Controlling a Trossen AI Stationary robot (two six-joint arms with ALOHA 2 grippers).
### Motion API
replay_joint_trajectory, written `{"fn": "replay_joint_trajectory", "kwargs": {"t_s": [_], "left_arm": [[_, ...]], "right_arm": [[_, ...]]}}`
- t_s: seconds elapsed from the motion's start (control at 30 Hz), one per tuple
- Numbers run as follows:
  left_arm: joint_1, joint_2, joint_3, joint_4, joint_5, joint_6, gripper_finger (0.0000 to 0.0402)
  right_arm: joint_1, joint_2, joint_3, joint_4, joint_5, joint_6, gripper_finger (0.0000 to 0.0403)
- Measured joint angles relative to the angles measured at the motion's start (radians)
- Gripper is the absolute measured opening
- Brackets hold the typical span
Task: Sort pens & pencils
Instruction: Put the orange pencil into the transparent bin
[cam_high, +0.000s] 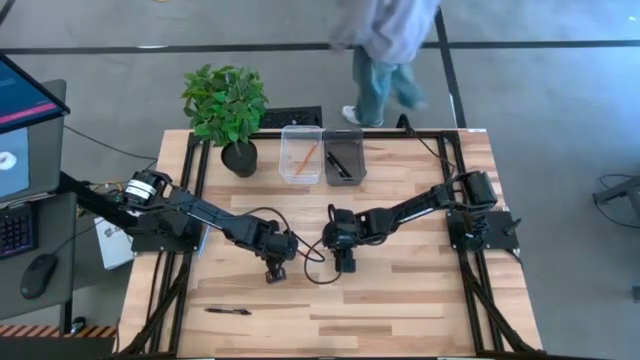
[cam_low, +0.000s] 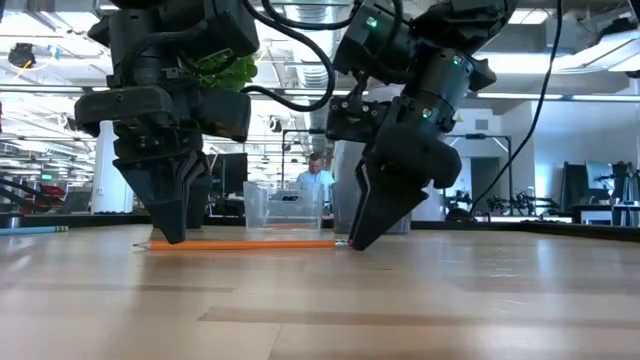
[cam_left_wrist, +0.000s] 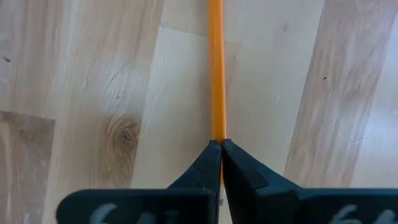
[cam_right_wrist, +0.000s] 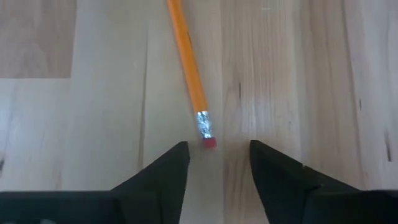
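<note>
An orange pencil (cam_low: 240, 244) lies flat on the wooden table between my two grippers, in the middle of the table. My left gripper (cam_high: 275, 272) is shut on the end away from the eraser. My right gripper (cam_right_wrist: 217, 149) is open at the other end. Its two fingers stand on either side of the pink eraser (cam_right_wrist: 209, 142), just short of it, touching nothing. A black pen (cam_high: 228, 311) lies flat on the table near the front left. At the back a clear bin (cam_high: 301, 153) holds an orange pencil, and a grey bin (cam_high: 344, 160) beside it holds black pens. My left gripper pinches the pencil's shaft close to its eraser-free end (cam_left_wrist: 217, 134) between its two fingers, one on each long side. The fingers come down steeply from above. The pencil lies level along the table top, running away from the fingers toward my right gripper.
A potted plant (cam_high: 228, 110) stands at the table's far left, next to the bins. A person (cam_high: 385, 50) walks past beyond the far edge. Black rails (cam_high: 190, 200) run along the table's left and right sides. Cables (cam_high: 315, 265) loop between the two grippers.
</note>
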Motion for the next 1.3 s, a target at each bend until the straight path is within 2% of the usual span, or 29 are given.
{"fn": "replay_joint_trajectory", "kwargs": {"t_s": [0.5, 0.8, 0.97, 1.13, 1.3], "left_arm": [[0.044, 0.0, -0.002, 0.029, 0.0, 0.064, 0.0], [0.044, 0.0, -0.002, 0.03, -0.002, 0.063, 0.0], [0.044, 0.0, -0.001, 0.03, -0.014, 0.063, 0.0], [0.045, 0.0, 0.028, 0.009, -0.014, 0.088, 0.0], [0.045, 0.0, 0.044, 0.025, -0.018, 0.104, 0.0]], "right_arm": [[-0.006, 0.002, -0.001, 0.01, -0.01, 0.002, 0.0115], [-0.013, 0.001, 0.001, -0.01, -0.022, -0.002, 0.0016], [-0.013, 0.0, 0.002, -0.031, -0.024, 0.002, 0.0022], [-0.012, 0.001, 0.001, -0.047, -0.026, 0.002, 0.001], [-0.008, 0.001, 0.001, -0.052, -0.025, 0.014, 0.0026]]}}
